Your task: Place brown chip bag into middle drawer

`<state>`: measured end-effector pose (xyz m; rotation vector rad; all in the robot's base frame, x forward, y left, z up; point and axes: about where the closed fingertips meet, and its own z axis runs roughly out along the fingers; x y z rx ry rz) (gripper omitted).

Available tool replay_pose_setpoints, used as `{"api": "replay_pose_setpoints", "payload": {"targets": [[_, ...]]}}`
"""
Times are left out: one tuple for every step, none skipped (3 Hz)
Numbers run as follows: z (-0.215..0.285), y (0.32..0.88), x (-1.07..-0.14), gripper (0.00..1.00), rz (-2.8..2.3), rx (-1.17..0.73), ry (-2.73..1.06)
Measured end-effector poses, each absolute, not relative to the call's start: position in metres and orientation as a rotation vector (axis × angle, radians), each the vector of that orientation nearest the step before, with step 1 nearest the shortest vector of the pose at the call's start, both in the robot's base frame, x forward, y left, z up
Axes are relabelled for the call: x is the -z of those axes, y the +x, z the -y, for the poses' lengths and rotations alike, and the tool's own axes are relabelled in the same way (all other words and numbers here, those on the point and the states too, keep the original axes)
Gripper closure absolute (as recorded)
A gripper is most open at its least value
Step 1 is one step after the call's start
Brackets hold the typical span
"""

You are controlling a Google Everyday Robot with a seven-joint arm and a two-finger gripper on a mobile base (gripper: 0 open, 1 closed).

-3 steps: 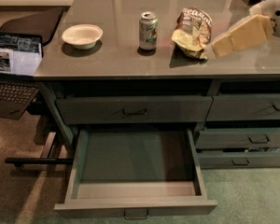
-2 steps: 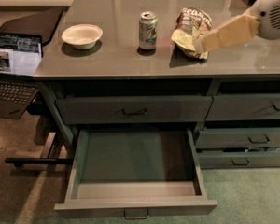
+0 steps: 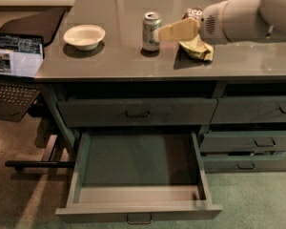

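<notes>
Claw (image 3: pixel 177 30) hovers over the desk (image 3: pixel 109 61), reaching in from the right on a white arm, tip just beside the soda can (image 3: pixel 151 31); open or closed, cannot tell. Brown chip bag (image 3: pixel 199 50) lies on the desk, partly hidden behind the claw, right of the can. Middle drawer (image 3: pixel 138 208) is pulled out below the desk. White bowl (image 3: pixel 84 36) sits left of the can. Open laptop (image 3: pixel 12 70) at far left.

counter (image 3: pixel 109 56): smooth, glossy grey, with reflections
brown chip bag (image 3: pixel 199 50): crinkled, shiny foil
soda can (image 3: pixel 151 31): bright metal
bowl (image 3: pixel 84 36): matt white, paper-like
middle drawer (image 3: pixel 138 209): matt grey-green paint
tool (image 3: pixel 164 32): matt tan, over the bag, just beside the can
</notes>
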<state>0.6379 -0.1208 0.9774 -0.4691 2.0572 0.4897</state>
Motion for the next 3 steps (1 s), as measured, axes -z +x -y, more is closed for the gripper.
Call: {"api": "replay_pose_setpoints", "payload": {"targets": [[0.125, 0.680, -0.954, 0.00, -2.073, -0.467, -0.319], [0.139, 0.709, -0.933, 0.00, -2.103, -0.443, -0.192], [0.139, 0.709, -0.933, 0.00, -2.102, -0.443, -0.194]]}}
